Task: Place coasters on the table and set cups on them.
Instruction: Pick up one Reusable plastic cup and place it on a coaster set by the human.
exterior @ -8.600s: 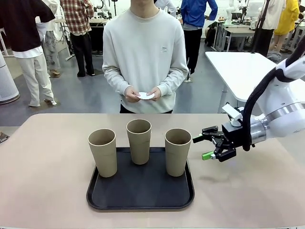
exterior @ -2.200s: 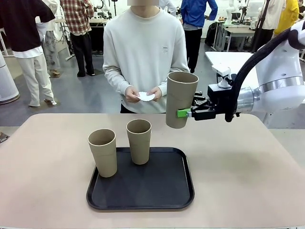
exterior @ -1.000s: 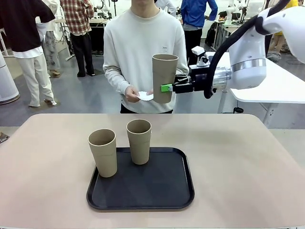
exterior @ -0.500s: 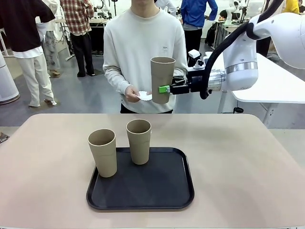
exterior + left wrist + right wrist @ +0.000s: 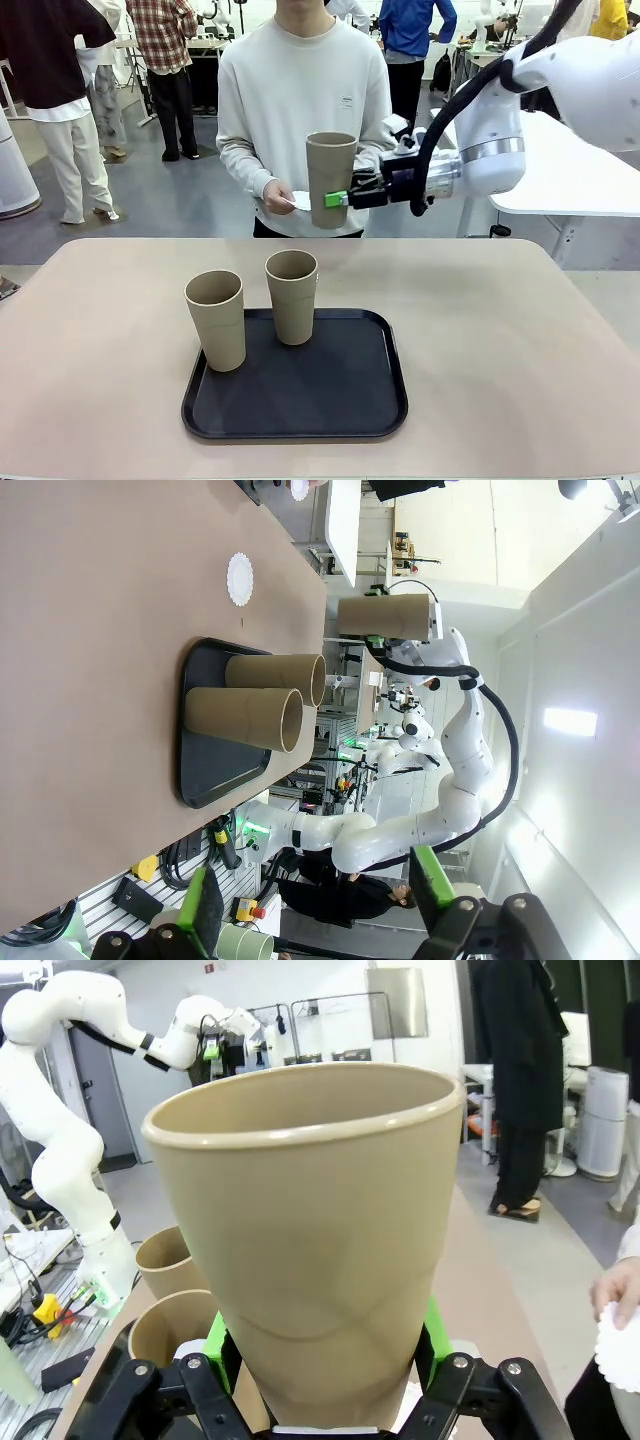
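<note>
- Black tray (image 5: pixel 335 395) sits mid table (image 5: pixel 500 340), toward the robot's side.
- 2 cups stand upright on the tray's far-left part: left cup (image 5: pixel 215 325) and middle cup (image 5: pixel 291 300). They're close but not touching. The tray's right half is bare.
- A person (image 5: pixel 300 90) in a pale sweatshirt stands at the table's far edge, w/ one hand (image 5: pixel 274 196) at waist height pinching a hand-held coaster (image 5: pixel 300 201). The other hand is mostly hidden behind the raised cup.
- White table (image 5: pixel 575 185) is at back right, behind the right arm. Other people stand farther off.
- Right end effector (image 5: pixel 333 198) is clamped on the third cup (image 5: pixel 331 160), gripping low on its wall nr the base.
- That cup is upright, mouth up, in the air well above the table. It's past the tray's far edge, right in front of the person's midriff.
- From the front the third cup overlaps the hand-held coaster's edge, so the person is directly behind it.
- In the right wrist view the green pads (image 5: pixel 216 1338) press both sides of the cup's lower part, w/ the 2 tray cups below and off to one side.
- Left end effector (image 5: pixel 315 875) has its fingers spread wide w/ nothing between them, well away from the tray.
- In the left wrist view a flat coaster (image 5: pixel 240 578) lies on the table past the tray's end, apart from it.
- The third cup hangs higher than this coaster. Can't tell if it's straight over it.
</note>
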`<state>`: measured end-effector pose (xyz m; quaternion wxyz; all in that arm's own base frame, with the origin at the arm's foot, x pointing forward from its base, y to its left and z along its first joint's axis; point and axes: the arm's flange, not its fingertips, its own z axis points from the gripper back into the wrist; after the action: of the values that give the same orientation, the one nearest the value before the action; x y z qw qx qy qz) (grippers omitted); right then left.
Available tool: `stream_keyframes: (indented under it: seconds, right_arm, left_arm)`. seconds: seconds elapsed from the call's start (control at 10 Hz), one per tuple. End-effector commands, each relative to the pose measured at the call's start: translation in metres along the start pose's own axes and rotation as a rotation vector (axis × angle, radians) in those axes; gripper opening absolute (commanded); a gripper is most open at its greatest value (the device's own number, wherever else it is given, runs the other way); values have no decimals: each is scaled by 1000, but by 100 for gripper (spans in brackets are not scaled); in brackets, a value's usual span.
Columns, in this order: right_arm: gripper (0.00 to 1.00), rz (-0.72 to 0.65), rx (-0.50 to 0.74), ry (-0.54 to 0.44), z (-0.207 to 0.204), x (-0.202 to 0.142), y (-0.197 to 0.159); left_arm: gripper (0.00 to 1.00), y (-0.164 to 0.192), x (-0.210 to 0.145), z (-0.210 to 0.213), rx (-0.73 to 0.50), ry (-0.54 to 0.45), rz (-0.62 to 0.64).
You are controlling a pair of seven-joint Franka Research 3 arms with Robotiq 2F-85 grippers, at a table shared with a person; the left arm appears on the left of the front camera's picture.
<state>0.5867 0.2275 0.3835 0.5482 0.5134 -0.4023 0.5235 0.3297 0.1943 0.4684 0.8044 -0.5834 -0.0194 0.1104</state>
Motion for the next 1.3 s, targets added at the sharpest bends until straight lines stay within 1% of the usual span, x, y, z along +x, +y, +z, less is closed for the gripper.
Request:
stream_keyframes:
  seconds: [0.0,0.2,0.4,0.5,0.8,0.9,1.2]
  right_arm:
    - [82,20,19,24,-18,-10,-29]
    - [82,56,34,23,-28,-21,-38]
    - [82,50,52,18,-36,-41,-58]
    - [82,46,80,8,-43,-52,-66]
    - [82,19,106,19,-66,-77,-69]
    - [82,-7,126,37,-75,-88,-68]
    - [82,-42,136,41,-81,-102,-69]
  left_arm:
    - [100,-1,-1,1,-13,-3,-6]
    - [100,-1,-1,1,-13,-3,-6]
    - [100,-1,-1,1,-13,-3,-6]
    - [100,-1,-1,1,-13,-3,-6]
    - [100,-1,-1,1,-13,-3,-6]
    - [100,-1,-1,1,-13,-3,-6]
    - [100,-1,-1,1,-13,-3,-6]
